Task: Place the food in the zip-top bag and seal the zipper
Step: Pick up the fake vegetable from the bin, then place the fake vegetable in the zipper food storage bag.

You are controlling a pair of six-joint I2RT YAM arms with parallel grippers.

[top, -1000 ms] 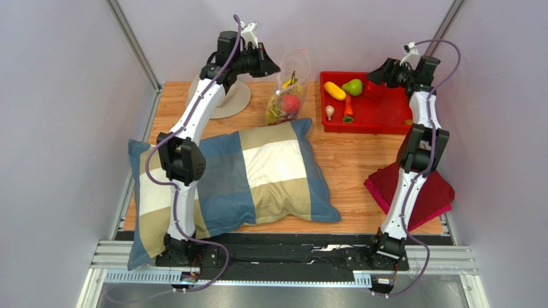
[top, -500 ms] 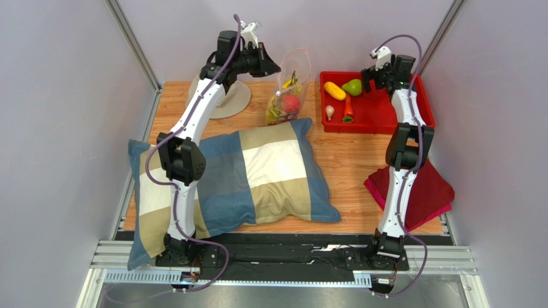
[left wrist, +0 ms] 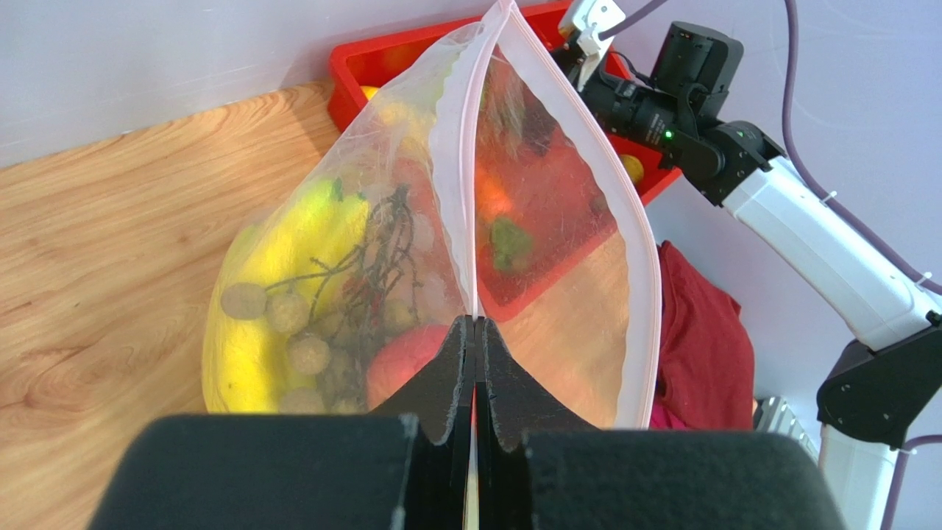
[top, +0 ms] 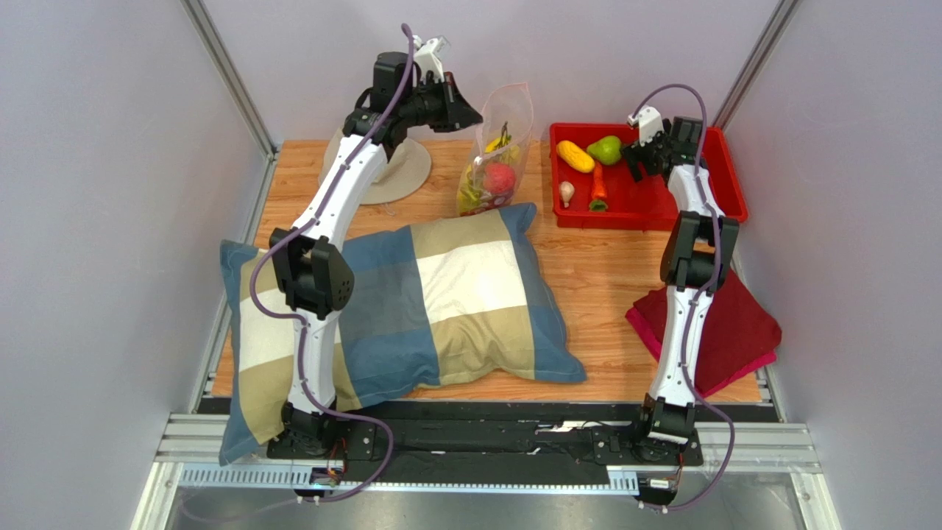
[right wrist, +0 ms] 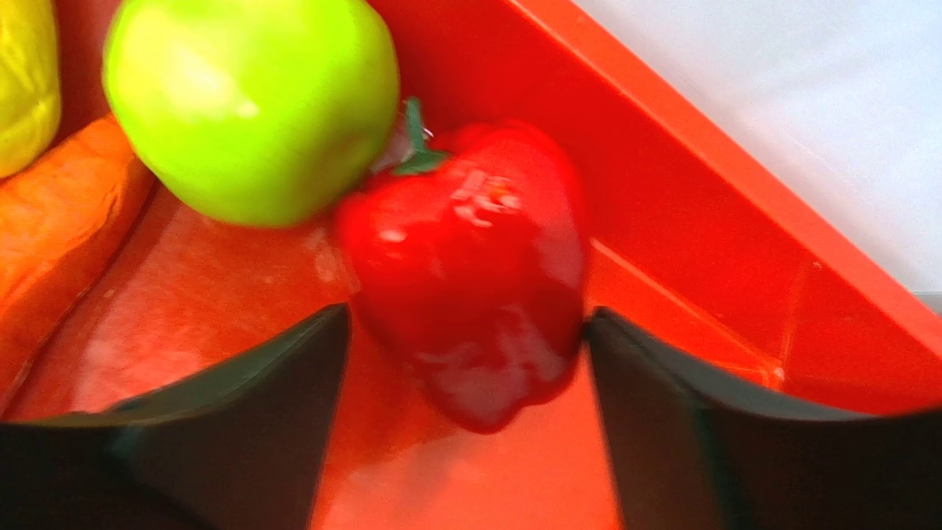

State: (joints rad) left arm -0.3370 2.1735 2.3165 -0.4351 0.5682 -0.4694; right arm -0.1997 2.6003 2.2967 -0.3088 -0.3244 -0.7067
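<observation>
The left end effector (left wrist: 473, 337) stays out of play, clenched on the mouth of the zip-top bag (left wrist: 553, 188), while the released right end effector (right wrist: 464, 326), straddling the red pepper (right wrist: 470, 260), should close squarely, missing the green fruit (right wrist: 249, 99).

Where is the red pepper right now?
In the right wrist view, the red pepper lies on the red tray by its wall, between the right arm's open fingers and just beside the green fruit.

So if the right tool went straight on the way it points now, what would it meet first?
The red pepper, centred in front of the open right tool, lying in the red tray beside the green fruit. Depth is unclear, but nothing shows in front of it.
</observation>
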